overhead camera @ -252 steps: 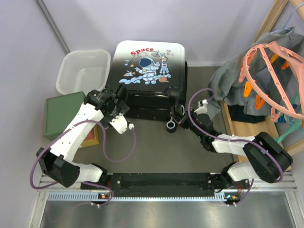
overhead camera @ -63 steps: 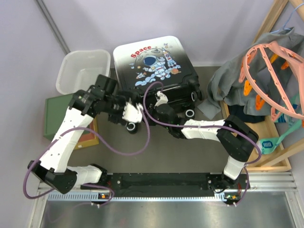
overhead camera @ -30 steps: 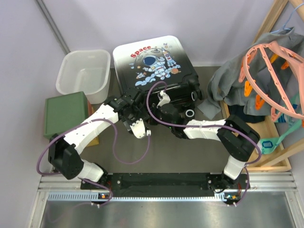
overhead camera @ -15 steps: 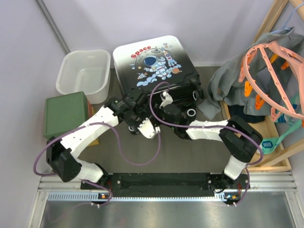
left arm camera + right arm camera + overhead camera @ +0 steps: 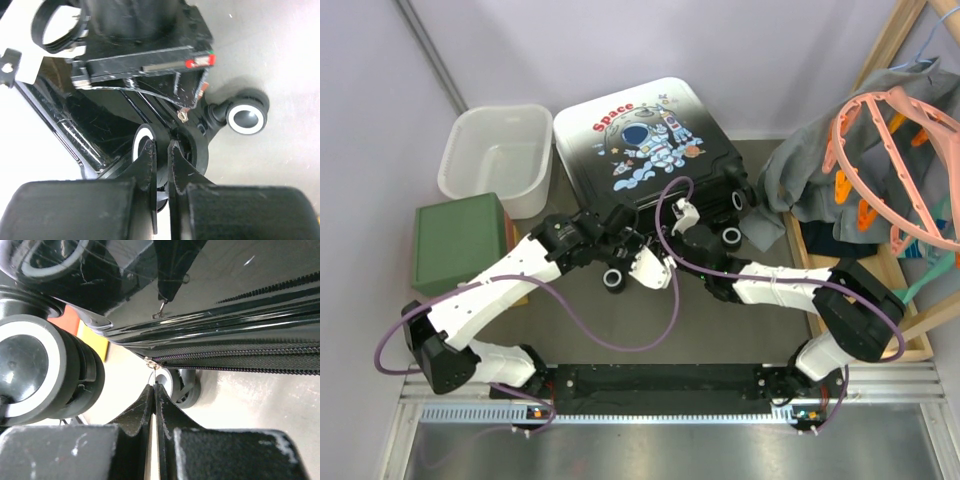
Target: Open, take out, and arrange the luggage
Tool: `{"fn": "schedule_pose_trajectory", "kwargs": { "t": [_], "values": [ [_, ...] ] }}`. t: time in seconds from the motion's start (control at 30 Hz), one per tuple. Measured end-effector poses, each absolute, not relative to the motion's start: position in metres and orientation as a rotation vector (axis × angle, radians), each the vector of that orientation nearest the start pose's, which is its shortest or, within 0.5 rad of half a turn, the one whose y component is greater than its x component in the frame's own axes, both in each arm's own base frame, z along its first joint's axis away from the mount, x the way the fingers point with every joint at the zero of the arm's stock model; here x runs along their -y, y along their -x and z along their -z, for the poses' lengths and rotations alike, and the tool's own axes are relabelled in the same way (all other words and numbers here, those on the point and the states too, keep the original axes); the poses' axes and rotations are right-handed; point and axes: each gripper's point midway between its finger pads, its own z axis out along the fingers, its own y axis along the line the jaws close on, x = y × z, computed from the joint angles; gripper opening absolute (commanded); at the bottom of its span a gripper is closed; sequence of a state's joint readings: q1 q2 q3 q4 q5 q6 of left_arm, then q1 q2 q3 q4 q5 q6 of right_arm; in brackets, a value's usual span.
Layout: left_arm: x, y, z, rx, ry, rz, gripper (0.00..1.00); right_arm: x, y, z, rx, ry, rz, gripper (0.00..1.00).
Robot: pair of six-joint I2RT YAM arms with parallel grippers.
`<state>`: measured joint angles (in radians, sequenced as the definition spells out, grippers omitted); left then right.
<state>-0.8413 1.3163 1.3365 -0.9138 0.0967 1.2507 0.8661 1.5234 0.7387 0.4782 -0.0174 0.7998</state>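
Note:
The luggage [image 5: 640, 130] lies flat at the back middle, astronaut print up and turned askew, its black wheeled end toward the arms. One of its wheels juts out at the near left. My left gripper [image 5: 645, 262] is at that end; in the left wrist view its tips [image 5: 161, 147] stand almost together, just short of a black caster of the luggage [image 5: 115, 100]. My right gripper [image 5: 692, 232] is at the same end near another wheel [image 5: 730, 236]. Its tips [image 5: 154, 387] are shut on the thin silver zipper pull [image 5: 151, 364] below the partly open zipper [image 5: 250, 362].
A white plastic basket [image 5: 495, 155] stands at the back left, with a green-topped box [image 5: 460, 240] in front of it. Grey clothes [image 5: 820, 170] and pink hangers [image 5: 890, 150] hang on a wooden rack [image 5: 910, 340] at the right.
The left gripper has slid right under the luggage's near end and closed. The luggage has swung round a little, and the right gripper has shifted right with the zipper pull.

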Motion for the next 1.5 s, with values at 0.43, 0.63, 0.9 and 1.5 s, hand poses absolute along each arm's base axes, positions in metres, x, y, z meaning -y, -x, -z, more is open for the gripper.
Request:
{"fn": "schedule_pose_trajectory", "kwargs": {
  "t": [0.43,0.63,0.9,1.5],
  "values": [
    [0.227,-0.253,-0.246,-1.143,-2.415,-0.154,0.99,-0.366,-0.268,-0.142,-2.048,0.096,-1.115,0.0],
    [0.197,-0.241,-0.213,-0.987,-2.64,-0.234,0.99,-0.366,-0.268,-0.14,-2.049,0.098,-1.115,0.0],
    [0.204,-0.256,-0.212,-0.923,-2.651,-0.301,0.95,-0.368,-0.268,-0.136,-2.056,0.1,-1.118,0.0],
    [0.198,-0.288,-0.188,-0.839,-2.764,-0.47,0.0,-0.367,-0.269,-0.137,-2.051,0.09,-1.128,0.0]
  ]
}}
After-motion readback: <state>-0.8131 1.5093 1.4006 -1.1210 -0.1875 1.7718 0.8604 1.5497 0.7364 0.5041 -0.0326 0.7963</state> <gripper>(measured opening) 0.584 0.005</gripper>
